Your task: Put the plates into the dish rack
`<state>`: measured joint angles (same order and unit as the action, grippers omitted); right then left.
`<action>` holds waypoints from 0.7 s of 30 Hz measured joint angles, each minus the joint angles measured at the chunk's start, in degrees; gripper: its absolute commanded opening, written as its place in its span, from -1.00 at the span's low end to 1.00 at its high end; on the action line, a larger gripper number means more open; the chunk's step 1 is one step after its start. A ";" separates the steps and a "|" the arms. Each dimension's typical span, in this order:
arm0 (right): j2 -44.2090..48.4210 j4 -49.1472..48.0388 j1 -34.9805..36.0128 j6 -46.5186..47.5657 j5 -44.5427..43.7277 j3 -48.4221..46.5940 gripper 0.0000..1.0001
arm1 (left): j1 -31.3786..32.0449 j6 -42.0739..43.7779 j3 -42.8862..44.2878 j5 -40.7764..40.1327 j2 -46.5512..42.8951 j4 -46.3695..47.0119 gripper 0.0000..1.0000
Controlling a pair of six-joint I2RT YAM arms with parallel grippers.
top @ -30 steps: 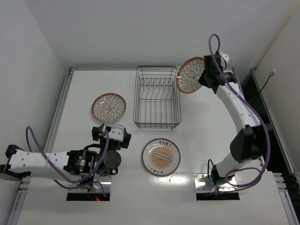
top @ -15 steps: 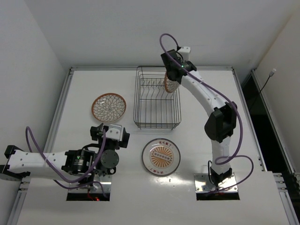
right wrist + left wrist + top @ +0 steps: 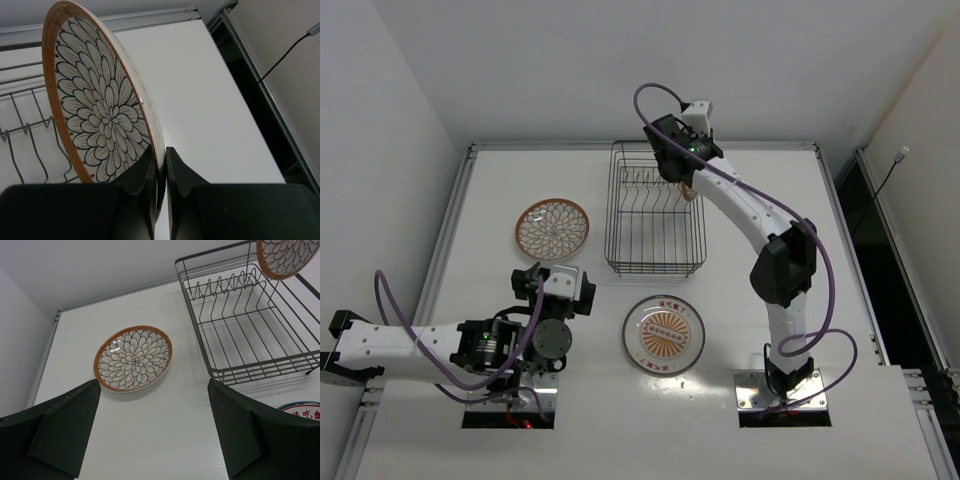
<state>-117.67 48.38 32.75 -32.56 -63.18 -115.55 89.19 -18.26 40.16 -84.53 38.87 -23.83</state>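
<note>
Currently the first of three plates is being loaded. The right pincer (image 3: 160, 155) is clamped on the upper rim of a lattice plate (image 3: 100, 115), one finger on each face. The plate stands on edge, tilted slightly. Just below and beside this pincer is the far right corner of the dish rack (image 3: 609, 215), whose upright dividers (image 3: 655, 180) are all empty. The plate appears to hang above the wires and is not yet seated. The next move calls for a straight descent with the rim lined up over a gap between two dividers. The plate should be kept near upright, and the grip released only once the rim bears on the bottom wires. A rim that lands on top of a divider would likely tip or slide. The left pincer (image 3: 154, 387) stands wide apart and empty, low over the table (image 3: 770, 230), well apart from the working pincer. Ahead of it lies the second lattice plate (image 3: 133, 358), flat and face up. Just to its right, near the front of the rack, lies the sunburst plate (image 3: 664, 334), also flat. Both await loading. The table is white and smooth, with nothing else on it, and is bordered by a metal edge rail (image 3: 457, 215). Plain white walls (image 3: 570, 70) close in on the far and left sides. Beyond the right edge is a dark gap with a cable (image 3: 890, 170).
</note>
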 measured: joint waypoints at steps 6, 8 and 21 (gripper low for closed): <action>0.48 -3.74 0.63 4.85 -3.48 0.02 -1.00 | 0.00 0.00 0.00 0.02 0.00 0.02 0.74; 0.46 -4.72 0.98 6.14 -4.46 0.09 -1.00 | 0.00 0.00 0.00 0.02 0.00 0.02 0.74; -3.67 -10.38 4.22 11.50 -9.57 1.68 -1.00 | 0.00 0.00 0.00 0.02 -0.44 0.17 0.74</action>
<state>-121.34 38.00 36.97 -21.06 -72.75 -113.86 89.19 -18.26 40.16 -84.51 38.44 -23.66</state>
